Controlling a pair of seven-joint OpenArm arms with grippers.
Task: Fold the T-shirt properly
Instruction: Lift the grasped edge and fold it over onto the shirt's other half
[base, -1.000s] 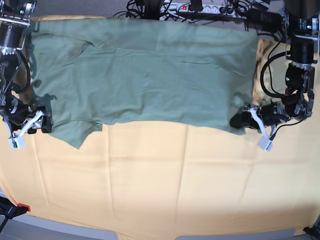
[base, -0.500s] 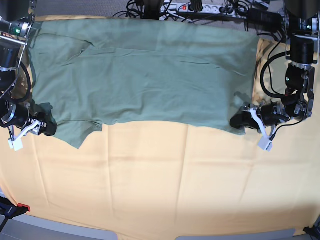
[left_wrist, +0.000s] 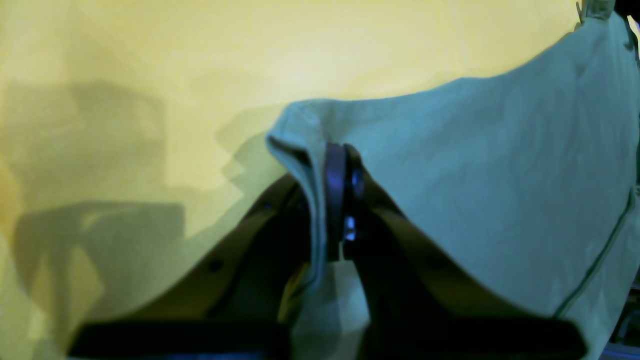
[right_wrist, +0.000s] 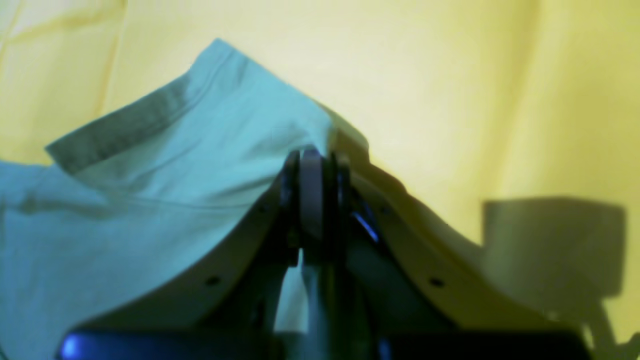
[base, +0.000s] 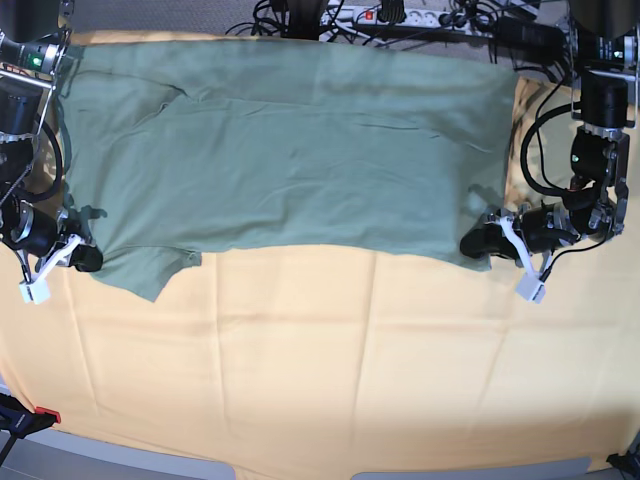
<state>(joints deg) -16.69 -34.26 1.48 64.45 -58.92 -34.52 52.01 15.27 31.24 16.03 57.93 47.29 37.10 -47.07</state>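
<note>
Both grippers are pinching fabric. Left gripper (left_wrist: 334, 165) has its jaws pressed together on a corner fold of the T-shirt (base: 290, 150); in the base view it sits at 3 o'clock (base: 478, 243), on the shirt's lower right corner. Right gripper (right_wrist: 312, 160) has its jaws clamped on the shirt edge beside a hemmed sleeve flap; in the base view it sits at 9 o'clock (base: 85, 260), touching the lower left corner.

T-shirt lies spread flat across the 12 o'clock half of the yellow-orange table cloth (base: 330, 370), long axis running 9 to 3, a sleeve flap poking toward 7 o'clock. Cables and a power strip (base: 400, 15) run along the 12 o'clock edge, off the cloth. No containers in view.

Versus a second ago: the right gripper was spread and just off the corner; it has since moved in and closed on the fabric. The sleeve flap has shifted slightly toward 9 o'clock. Left gripper and its corner are unchanged.
</note>
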